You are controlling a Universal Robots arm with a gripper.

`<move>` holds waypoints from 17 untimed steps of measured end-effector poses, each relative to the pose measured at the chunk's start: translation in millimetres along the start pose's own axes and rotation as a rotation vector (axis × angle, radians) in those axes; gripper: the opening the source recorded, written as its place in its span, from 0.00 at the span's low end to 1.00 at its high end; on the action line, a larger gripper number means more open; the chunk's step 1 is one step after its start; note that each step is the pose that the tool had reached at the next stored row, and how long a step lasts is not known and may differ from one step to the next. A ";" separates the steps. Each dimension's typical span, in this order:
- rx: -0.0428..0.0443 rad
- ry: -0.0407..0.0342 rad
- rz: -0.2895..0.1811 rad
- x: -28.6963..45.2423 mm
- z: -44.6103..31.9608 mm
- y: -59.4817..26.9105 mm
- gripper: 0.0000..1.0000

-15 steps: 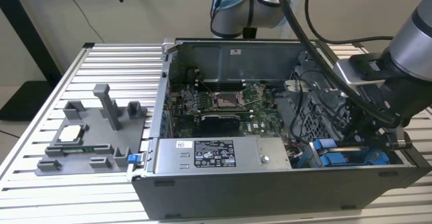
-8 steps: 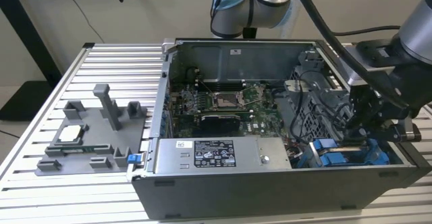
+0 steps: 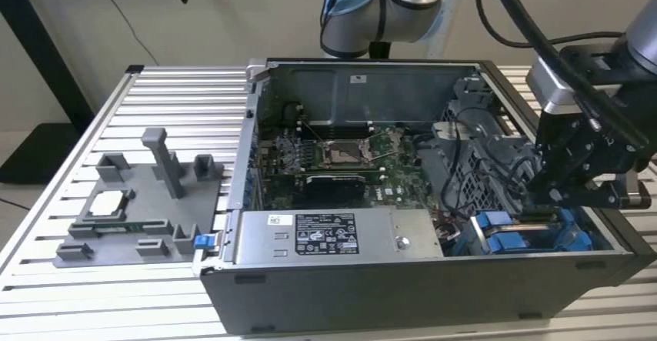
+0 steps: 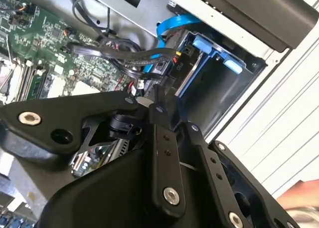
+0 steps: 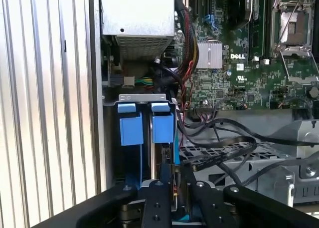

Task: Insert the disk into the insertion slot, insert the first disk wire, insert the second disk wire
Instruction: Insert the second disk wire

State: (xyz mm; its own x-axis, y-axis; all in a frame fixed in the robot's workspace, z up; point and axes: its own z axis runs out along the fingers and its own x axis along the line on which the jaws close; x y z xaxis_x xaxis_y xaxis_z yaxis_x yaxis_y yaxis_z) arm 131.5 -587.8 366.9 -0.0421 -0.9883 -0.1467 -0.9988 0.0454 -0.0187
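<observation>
**Q:** On the slatted table (image 3: pixel 61 279), what lies at the exterior view's left?

**A:** A grey fixture tray (image 3: pixel 134 202), well apart from the work area. Just beside it, toward the exterior view's right, stands the open computer case (image 3: pixel 411 295).

**Q:** What does the case hold, taken in the same direction?

**A:** First comes the motherboard (image 3: pixel 339 156) on the case floor. The grey power-supply box (image 3: pixel 339 237) with its white sticker lies along the near wall. Past these, at the exterior view's right, is the insertion slot (image 3: pixel 524 237).

**Q:** Where is the disk?

**A:** The disk (image 4: pixel 209 44), in its blue carrier, sits inside the insertion slot (image 4: pixel 224 93). A blue flat cable (image 4: pixel 174 24) loops above it, and a bundle of black cables (image 4: pixel 114 51) runs across from the motherboard side. In the first wrist view, two blue tabs (image 5: pixel 162 125) stand side by side at the mouth of the slot (image 5: pixel 142 97).

**Q:** Where is the gripper, and what is its state?

**A:** The gripper (image 3: pixel 555 198) hangs over the slot at the case's right end. In the second wrist view its tip (image 4: pixel 149 102) is near a black connector (image 4: pixel 160 68) just beside the disk. The gripper (image 5: pixel 174 188) is apart, not clamped on anything.
</observation>
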 end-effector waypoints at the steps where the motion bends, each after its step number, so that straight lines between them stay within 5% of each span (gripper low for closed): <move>1: -0.0030 0.0002 0.000 -0.4 -2.0 -2.1 1.00; 8: -0.0188 0.0010 0.003 -3.8 -19.7 -10.7 1.00; 14: -0.0238 0.0012 0.004 -5.7 -32.9 -11.0 1.00; 17: -0.0240 0.0009 0.004 -5.9 -33.8 -11.0 1.00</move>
State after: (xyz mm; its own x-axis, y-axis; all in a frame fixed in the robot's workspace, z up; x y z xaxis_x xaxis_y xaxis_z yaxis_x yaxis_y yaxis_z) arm 141.9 -587.4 401.3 -0.0457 -0.9883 -0.1458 -0.9990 0.0454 0.0056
